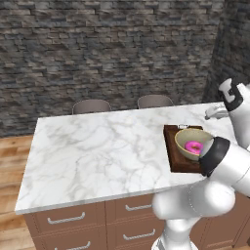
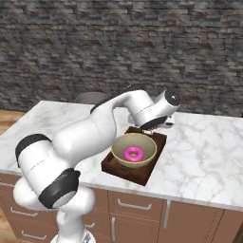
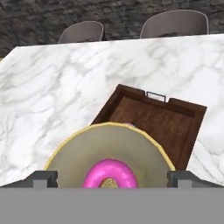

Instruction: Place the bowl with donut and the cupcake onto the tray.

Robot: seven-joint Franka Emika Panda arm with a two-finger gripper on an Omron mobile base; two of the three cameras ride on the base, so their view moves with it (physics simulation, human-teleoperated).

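Note:
The tan bowl (image 2: 134, 148) sits on the dark brown wooden tray (image 2: 153, 168) near the counter's front edge, with the pink donut (image 2: 133, 154) lying in it. From the left, the bowl (image 1: 193, 143), donut (image 1: 194, 147) and tray (image 1: 172, 146) are partly covered by my forearm. My gripper (image 2: 168, 122) hangs open above the tray's far end, holding nothing. In the hand view its fingertips (image 3: 43, 177) stand wide to either side of the bowl (image 3: 87, 151) and donut (image 3: 110, 171). A tiny pink-teal sliver (image 3: 130, 125) peeks over the bowl's far rim; I cannot tell if it is the cupcake.
The white marble island (image 1: 97, 146) stretches wide to the left of the tray. Two grey chairs (image 1: 92, 106) (image 1: 155, 101) stand behind its far edge, before a dark stone wall. Drawers (image 1: 68, 219) run below the front edge.

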